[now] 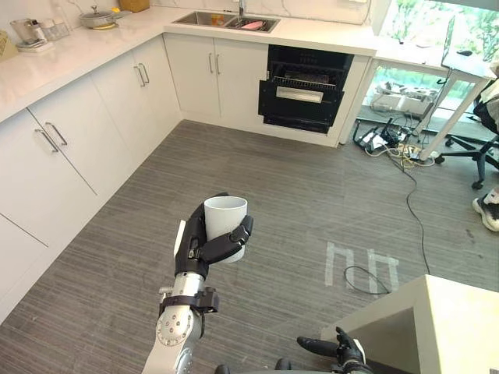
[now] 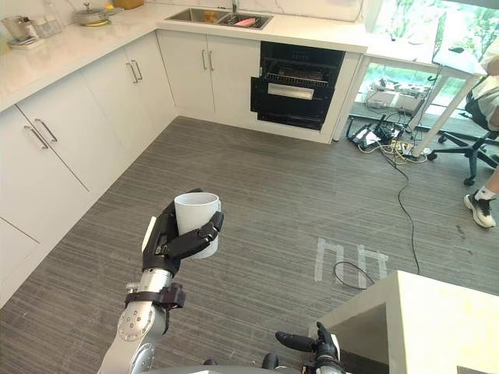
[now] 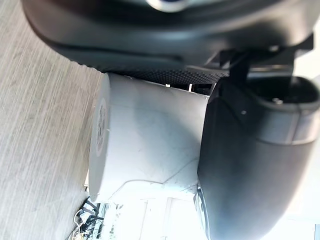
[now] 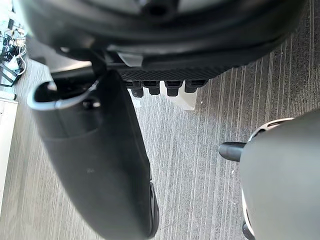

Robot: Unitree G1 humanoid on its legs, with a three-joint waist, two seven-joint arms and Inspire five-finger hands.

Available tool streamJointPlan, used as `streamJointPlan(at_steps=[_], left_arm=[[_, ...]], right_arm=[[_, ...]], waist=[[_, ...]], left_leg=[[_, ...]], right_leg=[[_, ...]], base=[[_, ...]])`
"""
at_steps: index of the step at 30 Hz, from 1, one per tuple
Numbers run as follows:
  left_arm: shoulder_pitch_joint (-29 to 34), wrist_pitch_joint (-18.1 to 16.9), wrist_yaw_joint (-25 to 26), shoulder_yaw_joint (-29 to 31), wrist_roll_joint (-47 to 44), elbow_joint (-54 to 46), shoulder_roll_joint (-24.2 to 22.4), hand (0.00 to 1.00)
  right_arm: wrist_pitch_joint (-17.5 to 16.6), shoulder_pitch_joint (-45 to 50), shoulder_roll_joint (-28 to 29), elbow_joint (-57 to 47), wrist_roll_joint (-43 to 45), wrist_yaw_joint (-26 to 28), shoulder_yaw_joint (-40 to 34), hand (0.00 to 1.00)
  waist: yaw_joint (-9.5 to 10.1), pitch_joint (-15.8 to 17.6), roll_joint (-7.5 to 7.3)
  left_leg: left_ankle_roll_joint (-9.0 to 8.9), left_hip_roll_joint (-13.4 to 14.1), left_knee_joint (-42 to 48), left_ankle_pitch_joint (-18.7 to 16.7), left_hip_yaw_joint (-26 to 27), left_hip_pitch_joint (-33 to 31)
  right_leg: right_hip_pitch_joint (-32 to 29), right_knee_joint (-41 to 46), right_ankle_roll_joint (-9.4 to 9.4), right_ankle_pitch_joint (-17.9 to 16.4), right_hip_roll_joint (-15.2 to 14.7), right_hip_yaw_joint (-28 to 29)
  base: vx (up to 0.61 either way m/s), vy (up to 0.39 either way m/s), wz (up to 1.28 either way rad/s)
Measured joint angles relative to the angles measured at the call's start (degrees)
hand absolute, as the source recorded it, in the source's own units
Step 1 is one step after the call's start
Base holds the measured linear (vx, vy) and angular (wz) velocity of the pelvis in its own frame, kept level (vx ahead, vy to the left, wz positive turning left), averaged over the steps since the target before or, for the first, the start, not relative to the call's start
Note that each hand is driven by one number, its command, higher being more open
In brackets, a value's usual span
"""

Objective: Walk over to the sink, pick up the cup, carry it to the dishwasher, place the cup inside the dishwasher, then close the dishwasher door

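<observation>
Left eye view, left fingers clasp cup (upright)

Grey plank floor spreads on every side below the left hand. To the hand's left and far ahead of it, white cabinets with slim bar handles run in an L under a pale countertop. Far ahead to its right are bright windows (daylight pouring in), a white desk and an office chair. A pale table stands near its right.
</observation>
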Motion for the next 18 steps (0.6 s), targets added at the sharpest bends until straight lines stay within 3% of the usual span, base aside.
streamJointPlan(at_steps=[6, 7, 11, 13, 14, 15, 16, 18], left_arm=[[0.04, -0.01, 0.33, 1.15, -0.02, -1.08, -1.19, 0.0], [0.02, -0.01, 0.4, 1.42, -0.02, -1.84, -2.87, 0.0], [-0.21, -0.13, 0.41, 1.11, -0.02, -3.56, -3.62, 0.0], [-0.92, -0.09, 0.64, 0.57, -0.02, -4.25, -3.74, 0.0], [-0.7, 0.01, 0.89, 0.25, 0.04, -5.83, -4.15, 0.0], [-0.22, 0.01, 1.13, -0.71, 0.04, -7.22, -4.37, 0.0], [-0.26, -0.16, 1.15, -1.61, 0.05, -7.77, -3.9, 0.0], [-0.4, -0.95, 1.17, -2.02, 0.05, -9.4, -3.52, 0.0]], right_arm=[[0.08, -0.68, -0.02, -0.02, -0.2, -0.24, 0.02, 1.0], [0.07, -1.53, -0.84, -0.76, -0.27, -0.78, -0.01, 1.0], [0.06, -1.62, -1.39, -1.69, -0.51, -1.04, -0.26, 1.0], [0.25, -1.68, -1.19, -4.35, -0.56, -1.16, -0.47, 1.0], [0.39, -1.52, -1.49, -7.28, -0.66, -1.43, -0.36, 1.0], [0.35, -1.33, -1.33, -8.58, -0.73, -1.55, -0.15, 1.0], [0.37, -0.89, -1.12, -9.23, -0.73, -1.5, 0.17, 1.0], [0.28, -0.28, 0.07, -11.92, -0.75, -1.44, 0.78, 1.0]], waist=[[0.23, -0.35, -0.32], [0.1, -0.12, -0.42], [0.22, -0.11, -0.44], [0.27, 1.49, -0.3], [0.05, 3.84, 0.11], [-0.08, 4.39, 0.14], [-0.11, 4.27, 0.55], [-0.09, 3.76, 0.4]], left_leg=[[0.72, -0.1, 0.61, -0.97, 1.52, -2.09], [1.07, 0.44, 9.54, -7.32, 3.18, -5.0], [1.63, -0.23, 12.53, -9.64, 3.26, -5.56], [2.56, -1.17, 13.25, -12.39, 3.36, -4.41], [3.47, -1.65, 15.61, -14.52, 3.21, -2.86], [4.34, -2.6, 16.05, -15.14, 2.37, -0.7], [4.63, -2.91, 16.09, -16.25, 1.76, 0.41], [4.61, -3.41, 16.22, -18.03, 0.07, 1.57]], right_leg=[[-2.55, 0.45, 0.12, 0.01, -0.12, 1.52], [-4.72, 6.22, 1.5, -3.32, -1.24, 3.57], [-6.25, 11.43, 2.06, -6.45, -2.79, 3.8], [-8.04, 18.84, 4.28, -10.0, -5.1, 3.78], [-11.39, 31.07, 6.6, -12.19, -7.24, 4.67], [-16.91, 44.86, 6.78, -12.92, -9.1, 5.59], [-19.46, 49.07, 6.27, -14.62, -9.22, 6.56], [-22.37, 47.74, 5.61, -16.42, -8.27, 6.1]], base=[[0.02, 0.039, -0.15], [0.16, 0.123, -0.41], [0.14, 0.12, -0.07], [0.12, 0.138, 0.13], [0.09, 0.181, 0.29], [0.13, 0.193, 0.37], [0.2, 0.17, 0.42], [0.26, 0.097, 0.43]])
